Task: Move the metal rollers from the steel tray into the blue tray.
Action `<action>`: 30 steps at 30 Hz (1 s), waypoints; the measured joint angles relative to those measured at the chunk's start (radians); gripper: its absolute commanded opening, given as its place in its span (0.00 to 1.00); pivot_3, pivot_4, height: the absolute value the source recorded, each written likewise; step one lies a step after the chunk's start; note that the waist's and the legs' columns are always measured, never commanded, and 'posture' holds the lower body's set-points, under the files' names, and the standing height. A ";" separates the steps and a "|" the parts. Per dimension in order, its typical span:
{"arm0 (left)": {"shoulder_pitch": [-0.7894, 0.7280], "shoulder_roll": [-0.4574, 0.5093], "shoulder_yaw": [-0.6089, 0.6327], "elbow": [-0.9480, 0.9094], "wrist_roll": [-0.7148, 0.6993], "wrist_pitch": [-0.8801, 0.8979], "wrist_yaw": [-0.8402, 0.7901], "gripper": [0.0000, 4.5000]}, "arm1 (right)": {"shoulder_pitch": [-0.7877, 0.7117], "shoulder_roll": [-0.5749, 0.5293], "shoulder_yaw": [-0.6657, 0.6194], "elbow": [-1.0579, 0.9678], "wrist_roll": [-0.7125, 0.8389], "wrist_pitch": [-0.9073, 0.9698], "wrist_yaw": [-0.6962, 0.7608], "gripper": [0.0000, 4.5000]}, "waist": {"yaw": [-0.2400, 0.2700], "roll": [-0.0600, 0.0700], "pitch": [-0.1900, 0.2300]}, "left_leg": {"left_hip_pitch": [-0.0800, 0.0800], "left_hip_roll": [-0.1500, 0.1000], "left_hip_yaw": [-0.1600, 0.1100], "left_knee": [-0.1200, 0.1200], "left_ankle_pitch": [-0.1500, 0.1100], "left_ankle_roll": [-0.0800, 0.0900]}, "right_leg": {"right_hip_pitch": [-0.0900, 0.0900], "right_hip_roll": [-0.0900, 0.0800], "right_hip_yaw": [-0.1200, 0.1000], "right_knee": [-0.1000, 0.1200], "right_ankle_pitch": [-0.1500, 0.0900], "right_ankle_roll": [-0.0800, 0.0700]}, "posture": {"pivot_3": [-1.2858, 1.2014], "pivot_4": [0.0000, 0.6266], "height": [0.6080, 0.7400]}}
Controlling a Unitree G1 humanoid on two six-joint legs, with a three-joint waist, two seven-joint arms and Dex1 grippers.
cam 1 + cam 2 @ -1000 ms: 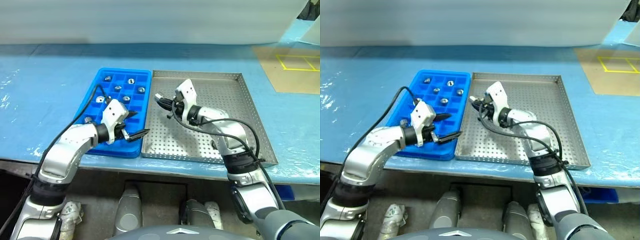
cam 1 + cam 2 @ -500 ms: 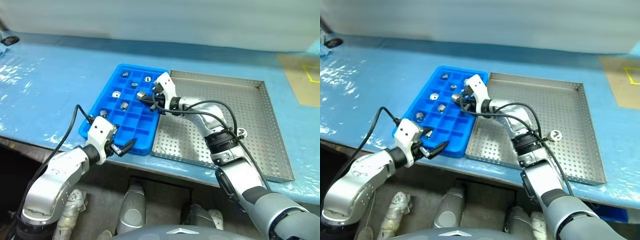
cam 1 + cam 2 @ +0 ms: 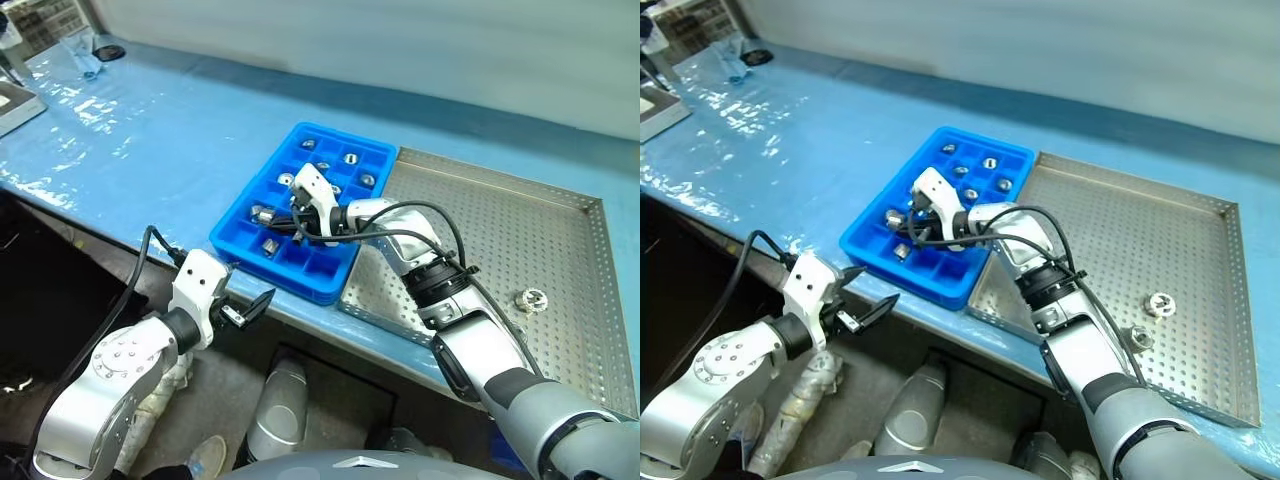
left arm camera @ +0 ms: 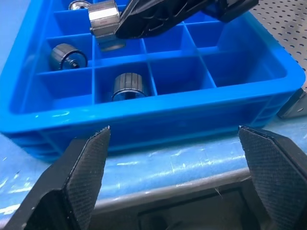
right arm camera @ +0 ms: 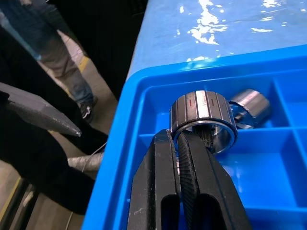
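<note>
Working over the tabletop (image 3: pixel 130 130), we had the steel tray (image 3: pixel 560 250) on our right and the blue tray (image 3: pixel 330 285) touching its left rim. Two rollers (image 3: pixel 1158 303) remained on the steel tray's perforated floor, well apart from the blue tray; about eight sat in the blue tray's compartments. Our right gripper (image 5: pixel 199 139) reached across the blue tray, its fingers (image 5: pixel 163 191) closed on the rim of one roller (image 5: pixel 204 115), one finger seemingly inside the bore. That roller hung just above a compartment near the tray's outer wall, beside a compartment already holding one.

We judged the step to be the drop. Doing it well meant centring the roller over an empty cell, clear of the dividers, lowering it close to the floor, then opening the fingers.

Held roller's axis lay roughly level, tilted slightly, bore facing back toward the wrist.

Our left gripper (image 3: pixel 245 305) hung off the tabletop's front edge, fingers (image 4: pixel 86 163) spread wide, holding nothing.
</note>
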 measured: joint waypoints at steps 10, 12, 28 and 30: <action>0.002 0.002 0.000 0.001 -0.002 -0.003 0.004 1.00 | 0.000 -0.133 0.010 -0.051 0.000 0.077 0.117 0.02 | 0.058 0.000 0.000 | 0.003 0.000 0.000 0.000 0.000 -0.001 | 0.002 0.001 0.001 0.001 0.001 -0.001 | 0.84 0.24 1.00; 0.000 0.004 0.000 0.001 -0.003 -0.004 0.002 1.00 | 0.000 -0.151 0.010 -0.061 0.002 0.094 0.131 0.02 | 0.059 0.000 0.000 | 0.003 0.001 0.000 0.000 0.000 -0.001 | 0.002 0.002 0.002 0.001 0.001 -0.001 | 0.82 0.24 1.00; -0.042 0.006 -0.036 0.020 0.003 -0.005 0.000 1.00 | -0.026 -0.211 -0.009 -0.022 -0.008 0.104 0.143 0.02 | 0.057 0.000 0.000 | 0.004 0.009 0.000 0.001 0.003 -0.006 | 0.000 0.011 0.004 0.001 0.004 -0.006 | 0.82 0.24 1.00; -0.043 0.006 -0.040 0.023 0.005 -0.005 0.000 1.00 | -0.025 -0.229 0.022 -0.001 -0.048 0.067 0.139 0.06 | 0.057 0.000 0.000 | 0.004 0.009 0.000 0.001 0.003 -0.006 | 0.001 0.011 0.004 0.001 0.004 -0.006 | 0.82 0.24 1.00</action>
